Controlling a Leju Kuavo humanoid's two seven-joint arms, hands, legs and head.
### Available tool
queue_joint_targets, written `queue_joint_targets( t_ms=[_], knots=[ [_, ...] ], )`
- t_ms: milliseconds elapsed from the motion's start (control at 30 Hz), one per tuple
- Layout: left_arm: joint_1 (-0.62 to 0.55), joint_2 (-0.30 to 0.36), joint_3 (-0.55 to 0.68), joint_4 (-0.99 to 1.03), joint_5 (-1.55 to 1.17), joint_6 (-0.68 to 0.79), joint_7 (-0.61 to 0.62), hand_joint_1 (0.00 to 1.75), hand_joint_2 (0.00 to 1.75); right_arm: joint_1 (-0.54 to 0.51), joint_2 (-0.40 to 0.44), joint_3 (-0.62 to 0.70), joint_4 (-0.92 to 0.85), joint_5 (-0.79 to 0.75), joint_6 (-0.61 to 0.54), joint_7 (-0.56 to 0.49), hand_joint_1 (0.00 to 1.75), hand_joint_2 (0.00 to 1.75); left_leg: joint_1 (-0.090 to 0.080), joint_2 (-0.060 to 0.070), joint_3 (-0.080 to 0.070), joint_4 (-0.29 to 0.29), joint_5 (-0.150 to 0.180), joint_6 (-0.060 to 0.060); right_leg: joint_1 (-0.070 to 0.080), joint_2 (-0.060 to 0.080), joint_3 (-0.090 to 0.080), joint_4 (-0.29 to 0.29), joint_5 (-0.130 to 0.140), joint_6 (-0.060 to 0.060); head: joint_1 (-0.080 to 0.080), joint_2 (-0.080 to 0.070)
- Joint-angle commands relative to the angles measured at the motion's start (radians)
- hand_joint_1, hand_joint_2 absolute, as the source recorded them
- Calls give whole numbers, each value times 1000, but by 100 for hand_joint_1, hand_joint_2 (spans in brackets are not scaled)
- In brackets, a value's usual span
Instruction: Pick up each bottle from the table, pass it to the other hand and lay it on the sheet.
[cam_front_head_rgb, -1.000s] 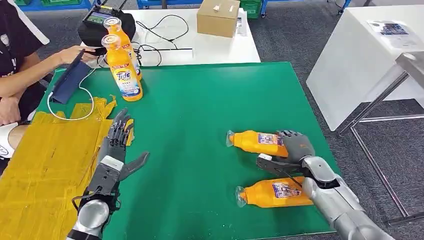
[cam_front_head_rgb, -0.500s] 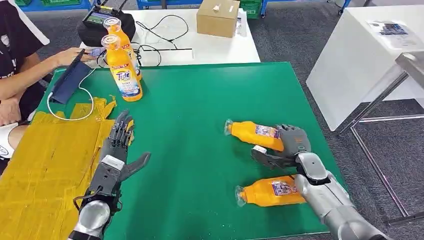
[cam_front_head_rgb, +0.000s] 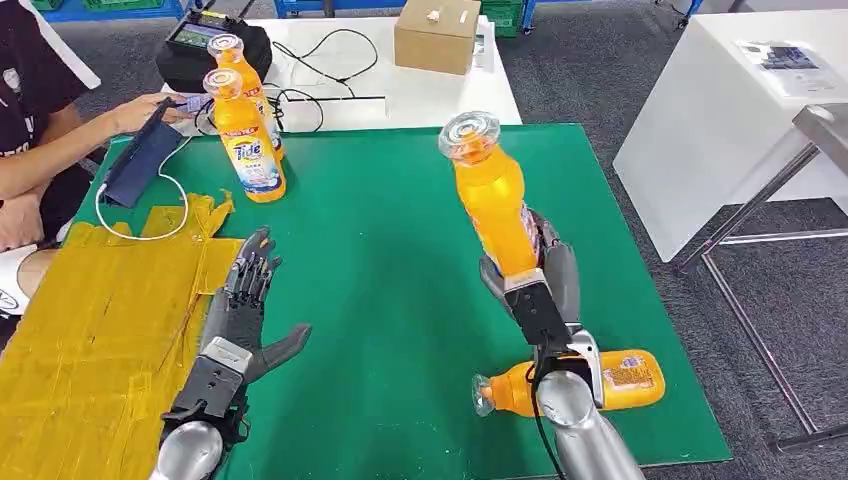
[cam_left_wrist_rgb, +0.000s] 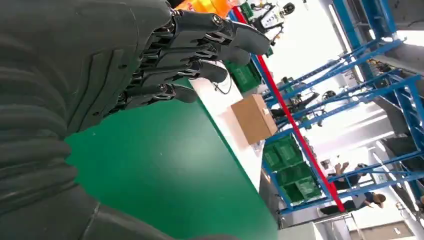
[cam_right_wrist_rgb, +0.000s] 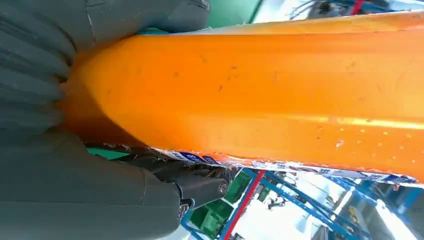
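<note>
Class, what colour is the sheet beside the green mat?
Yellow sheet, clearest in the head view.

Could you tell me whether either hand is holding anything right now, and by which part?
The right hand grips an orange bottle around its lower body, cap upward. The left hand holds nothing.

I see a cardboard box (cam_front_head_rgb: 436, 35) on the white table (cam_front_head_rgb: 440, 95) behind the green mat (cam_front_head_rgb: 380, 230). A black device with a screen (cam_front_head_rgb: 200, 45) sits at that table's left end, black cables (cam_front_head_rgb: 320, 95) trailing beside it. A seated person (cam_front_head_rgb: 35, 110) at left holds a dark blue tablet (cam_front_head_rgb: 140, 165) with a white cable (cam_front_head_rgb: 140, 228). A second white table (cam_front_head_rgb: 720, 110) stands at right
</note>
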Motion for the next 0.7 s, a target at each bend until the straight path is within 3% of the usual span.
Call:
queue_joint_targets(
  t_ms=[33,233,567,700],
  knots=[
    [-7,10,-38,2,2,3,3,0,175,5,33,-28,-52,-21,13,-15,175,175,-1,1,3,-1,-1,2,0,-2,3,0,-1,-2,0,0],
    [-34,9,-48,40,30,-17,31,0,175,-4,54,51,-30,-50,70,-32,175,175,-1,2,4,-1,-1,1,0,-1,3,0,0,-2,0,0],
    [-120,-2,-86,107,48,-60,33,0,175,-141,71,256,281,17,231,-20,175,175,0,5,8,-4,0,2,1,0,6,-3,1,-2,0,0],
    [-154,-11,-125,120,49,-73,36,0,175,-179,104,358,340,77,220,-50,175,175,0,5,8,-3,0,2,1,1,6,-3,1,-3,0,0]
  ],
)
